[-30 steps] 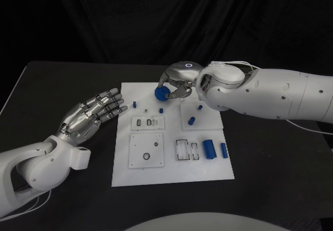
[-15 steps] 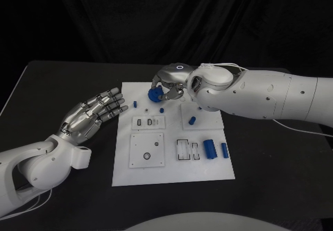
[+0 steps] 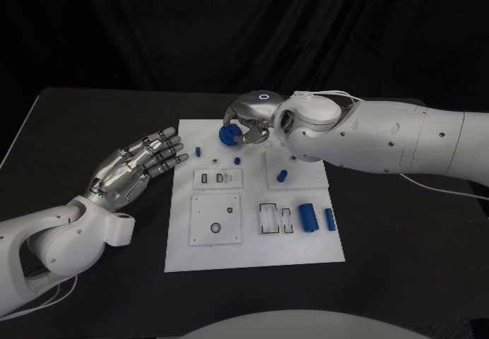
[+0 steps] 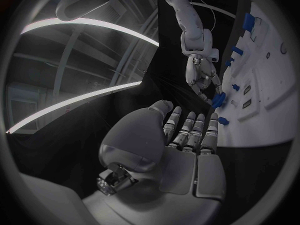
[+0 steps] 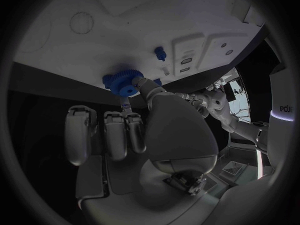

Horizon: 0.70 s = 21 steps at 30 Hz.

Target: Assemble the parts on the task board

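The white task board [image 3: 255,247] lies in the middle of the black table. Over its far edge my right hand [image 3: 251,116] pinches a blue gear [image 3: 231,134] between thumb and fingers. The right wrist view has the gear [image 5: 122,83] at the fingertips, just off the board's surface [image 5: 125,20], near a small blue peg [image 5: 160,53]. My left hand [image 3: 138,167] hovers left of the board, palm flat, fingers spread, holding nothing. The left wrist view looks past that hand [image 4: 184,145] to the right hand [image 4: 202,80] and the gear [image 4: 218,100].
Two blue cylinders [image 3: 307,217] [image 3: 329,219] lie on the board's right side beside a slotted block [image 3: 268,219]. Small blue pegs [image 3: 284,175] [image 3: 237,161] [image 3: 198,150] sit on the far half. A square plate with a hole [image 3: 215,220] lies near the left.
My right hand has shifted slightly left along the board's far edge, carrying the blue gear. The left hand has stayed where it was.
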Motion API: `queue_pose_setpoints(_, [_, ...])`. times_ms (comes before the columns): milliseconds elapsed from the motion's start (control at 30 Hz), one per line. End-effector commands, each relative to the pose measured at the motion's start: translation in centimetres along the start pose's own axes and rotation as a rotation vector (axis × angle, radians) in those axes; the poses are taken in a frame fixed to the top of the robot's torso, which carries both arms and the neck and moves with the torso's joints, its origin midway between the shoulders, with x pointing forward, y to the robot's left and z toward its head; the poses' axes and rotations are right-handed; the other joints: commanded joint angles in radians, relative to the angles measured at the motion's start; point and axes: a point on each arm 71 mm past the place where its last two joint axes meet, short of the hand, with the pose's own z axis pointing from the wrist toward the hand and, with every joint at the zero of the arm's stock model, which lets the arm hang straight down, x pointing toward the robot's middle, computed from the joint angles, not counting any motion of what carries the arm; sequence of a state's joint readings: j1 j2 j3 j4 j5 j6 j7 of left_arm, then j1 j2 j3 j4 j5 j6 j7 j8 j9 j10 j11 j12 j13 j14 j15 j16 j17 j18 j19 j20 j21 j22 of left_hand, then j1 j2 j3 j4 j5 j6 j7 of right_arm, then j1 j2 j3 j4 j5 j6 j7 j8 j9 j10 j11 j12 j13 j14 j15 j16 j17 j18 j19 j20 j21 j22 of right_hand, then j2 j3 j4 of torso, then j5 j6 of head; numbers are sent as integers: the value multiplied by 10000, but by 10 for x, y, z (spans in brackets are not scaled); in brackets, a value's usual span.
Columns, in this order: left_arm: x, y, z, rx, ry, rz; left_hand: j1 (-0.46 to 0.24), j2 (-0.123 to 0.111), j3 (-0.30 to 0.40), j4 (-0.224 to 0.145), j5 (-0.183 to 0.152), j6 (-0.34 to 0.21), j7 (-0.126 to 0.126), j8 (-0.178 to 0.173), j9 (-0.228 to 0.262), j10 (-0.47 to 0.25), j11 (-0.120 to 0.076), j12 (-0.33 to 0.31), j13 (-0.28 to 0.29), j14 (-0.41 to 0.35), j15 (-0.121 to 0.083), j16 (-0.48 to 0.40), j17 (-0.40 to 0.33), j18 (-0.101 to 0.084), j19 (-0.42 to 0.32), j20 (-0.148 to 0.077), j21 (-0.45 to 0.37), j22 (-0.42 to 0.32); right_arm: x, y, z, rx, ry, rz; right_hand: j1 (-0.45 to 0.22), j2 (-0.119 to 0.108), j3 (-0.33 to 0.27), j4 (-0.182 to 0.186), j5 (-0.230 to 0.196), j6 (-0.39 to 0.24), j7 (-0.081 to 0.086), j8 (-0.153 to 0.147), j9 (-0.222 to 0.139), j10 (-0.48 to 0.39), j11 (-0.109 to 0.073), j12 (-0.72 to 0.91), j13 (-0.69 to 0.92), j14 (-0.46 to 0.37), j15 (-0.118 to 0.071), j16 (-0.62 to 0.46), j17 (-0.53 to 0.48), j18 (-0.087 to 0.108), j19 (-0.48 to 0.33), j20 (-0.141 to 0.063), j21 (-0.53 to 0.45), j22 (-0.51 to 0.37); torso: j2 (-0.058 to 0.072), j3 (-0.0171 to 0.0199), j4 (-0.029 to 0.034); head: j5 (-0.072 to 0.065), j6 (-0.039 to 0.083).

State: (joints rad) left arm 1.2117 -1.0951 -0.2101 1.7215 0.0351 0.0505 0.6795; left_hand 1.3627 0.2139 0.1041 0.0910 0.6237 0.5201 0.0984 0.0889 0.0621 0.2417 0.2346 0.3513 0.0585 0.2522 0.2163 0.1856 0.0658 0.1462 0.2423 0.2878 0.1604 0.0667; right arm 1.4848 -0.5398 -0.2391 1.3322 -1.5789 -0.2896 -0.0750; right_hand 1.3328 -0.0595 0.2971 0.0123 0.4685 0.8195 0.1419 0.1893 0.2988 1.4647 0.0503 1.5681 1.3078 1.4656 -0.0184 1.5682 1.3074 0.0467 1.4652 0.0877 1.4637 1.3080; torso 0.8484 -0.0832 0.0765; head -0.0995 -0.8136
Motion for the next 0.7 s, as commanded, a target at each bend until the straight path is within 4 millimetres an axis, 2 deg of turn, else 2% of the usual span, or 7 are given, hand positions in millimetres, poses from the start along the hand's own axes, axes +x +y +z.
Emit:
queue_pose_setpoints(33, [1,-16,-1,2273,126,-119,-86,8,84,0,-69,-18,52,-5,-9,20,58,35,12,-16,75,34,-2,-74,8,26,-8,-14,3,-3,0,334,208,-121,-7,-145,102,1,-53,-85,24,-138,119,1060,63,27,2630,1052,61,26,2634,11,-7,81,-88,1151,-7,5,-14,11,-30])
queue_pose_setpoints(100, [1,-16,-1,2268,127,-120,-86,8,84,0,-69,-18,52,-5,-9,20,58,35,12,-16,75,34,-2,-74,8,26,-8,-14,3,-3,0,350,258,-125,-5,-177,158,-15,-143,-427,45,-416,-40,1060,19,27,2630,1052,37,26,2634,22,-32,72,-119,1126,-4,6,-6,-2,-36])
queue_pose_setpoints(233, [1,-16,0,2258,139,-127,-99,1,106,-4,-71,-40,58,-9,-12,19,65,38,12,-19,79,39,-3,-80,12,26,-5,-14,4,-3,0,375,356,-135,-15,-234,225,-63,-358,-933,-41,-898,-419,1060,-95,27,2630,1052,-60,26,2634,44,-88,-18,-205,1062,-8,7,-4,-9,-46])
queue_pose_setpoints(267, [1,-16,0,2256,142,-129,-99,1,106,-4,-71,-40,58,-9,-12,19,65,38,12,-19,79,39,-3,-80,12,26,-5,-14,4,-3,0,375,369,-136,-20,-238,224,-71,-452,-1426,-93,-1074,-640,1060,-127,27,2630,1052,-87,26,2634,44,-87,-39,-210,1065,-7,7,-1,-10,-45])
queue_pose_setpoints(300, [1,-16,0,2254,145,-132,-99,1,106,-4,-71,-40,58,-9,-12,19,65,38,12,-19,79,39,-3,-80,12,26,-5,-14,4,-3,0,372,387,-137,-32,-242,216,-71,-526,-1545,-124,-1132,-716,1060,-153,27,2630,1052,-107,26,2634,44,-86,-55,-213,1067,-7,8,-3,-11,-46])
queue_pose_setpoints(400, [1,-16,0,2248,144,-131,-99,1,106,-4,-71,-40,58,-9,-12,19,65,38,12,-19,79,39,-3,-80,12,26,-5,-14,5,-3,0,361,429,-135,-88,-243,167,-47,-831,-1381,-146,-1170,-778,1060,-182,27,2630,1052,-138,26,2634,36,-65,-93,-204,1095,-6,5,-7,-10,-57])
queue_pose_setpoints(700, [0,-16,-1,2238,126,-118,-99,1,106,-4,-71,-40,58,-9,-12,19,65,38,12,-19,79,39,-3,-80,12,26,-5,-14,7,1,-3,172,504,-80,-147,-194,117,-8,-1023,-420,-134,-972,-715,1060,-180,27,2630,1052,-143,26,2634,45,-90,-109,-258,1069,-8,2,-5,-17,-84])
